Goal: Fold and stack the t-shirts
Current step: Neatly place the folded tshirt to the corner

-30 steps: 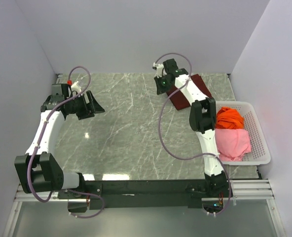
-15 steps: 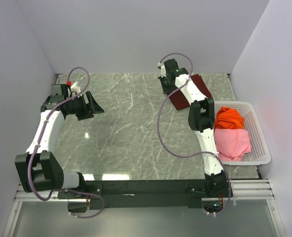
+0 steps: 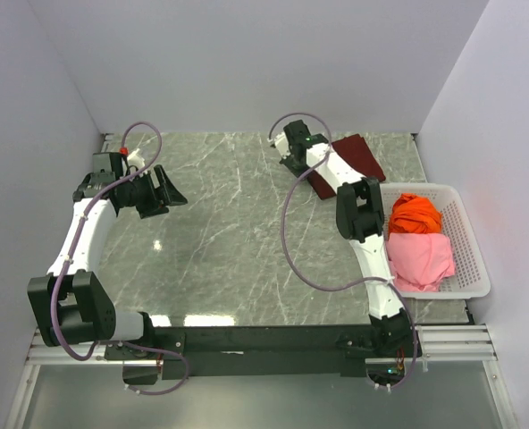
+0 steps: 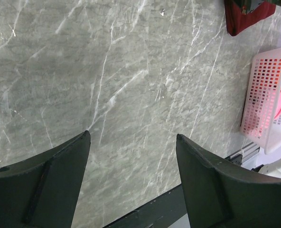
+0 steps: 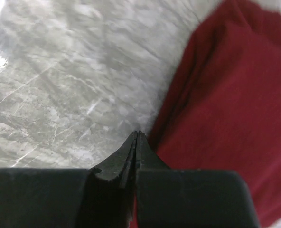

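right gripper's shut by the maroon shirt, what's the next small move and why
Probably keep the right gripper shut and ease it a little left, away from the maroon shirt. In the right wrist view its jaws are shut right at the shirt's edge, tips together with no cloth visible between them, so it likely has no grip.

Left arm arched along left side, left gripper spread wide, pointing inward. Right arm stretched far forward, right gripper fully closed, jaws meeting.
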`<action>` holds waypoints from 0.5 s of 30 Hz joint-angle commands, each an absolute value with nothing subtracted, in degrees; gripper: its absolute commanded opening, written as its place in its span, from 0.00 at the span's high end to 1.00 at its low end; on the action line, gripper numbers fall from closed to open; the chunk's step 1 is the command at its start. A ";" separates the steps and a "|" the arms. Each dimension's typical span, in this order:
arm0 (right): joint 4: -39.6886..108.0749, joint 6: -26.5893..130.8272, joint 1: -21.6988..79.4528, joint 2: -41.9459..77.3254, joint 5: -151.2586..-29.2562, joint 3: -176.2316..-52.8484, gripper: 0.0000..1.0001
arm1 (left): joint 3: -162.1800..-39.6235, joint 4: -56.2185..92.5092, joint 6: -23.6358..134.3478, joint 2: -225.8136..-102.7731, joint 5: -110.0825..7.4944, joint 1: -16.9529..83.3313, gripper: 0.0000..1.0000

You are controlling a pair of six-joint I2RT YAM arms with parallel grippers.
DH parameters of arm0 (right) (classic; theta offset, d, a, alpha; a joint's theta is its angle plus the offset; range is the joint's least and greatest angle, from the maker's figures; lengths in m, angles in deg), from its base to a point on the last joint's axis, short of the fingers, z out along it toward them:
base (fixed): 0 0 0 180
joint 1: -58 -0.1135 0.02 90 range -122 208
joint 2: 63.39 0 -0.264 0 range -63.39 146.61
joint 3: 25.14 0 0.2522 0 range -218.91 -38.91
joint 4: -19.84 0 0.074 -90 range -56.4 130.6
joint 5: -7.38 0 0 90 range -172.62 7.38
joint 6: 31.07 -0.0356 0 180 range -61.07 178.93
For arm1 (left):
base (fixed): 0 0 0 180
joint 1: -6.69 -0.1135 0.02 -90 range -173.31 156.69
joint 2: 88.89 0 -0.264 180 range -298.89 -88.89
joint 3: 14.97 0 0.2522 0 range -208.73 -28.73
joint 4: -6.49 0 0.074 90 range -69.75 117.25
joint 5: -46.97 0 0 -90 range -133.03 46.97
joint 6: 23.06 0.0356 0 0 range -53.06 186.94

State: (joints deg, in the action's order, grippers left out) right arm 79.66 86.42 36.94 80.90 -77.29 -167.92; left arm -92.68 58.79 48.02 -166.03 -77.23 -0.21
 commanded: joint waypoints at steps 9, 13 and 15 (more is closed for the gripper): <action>68.31 113.14 35.33 81.10 -72.42 -166.26 1.00 | -91.84 57.78 49.27 -164.21 -76.08 -1.04 0.22; 68.14 116.40 35.68 81.72 -72.33 -165.04 1.00 | -92.19 58.22 49.53 -164.12 -75.91 -1.31 0.22; 67.53 117.29 36.03 81.63 -71.98 -163.98 1.00 | -92.10 58.31 49.71 -164.12 -75.90 -1.40 0.21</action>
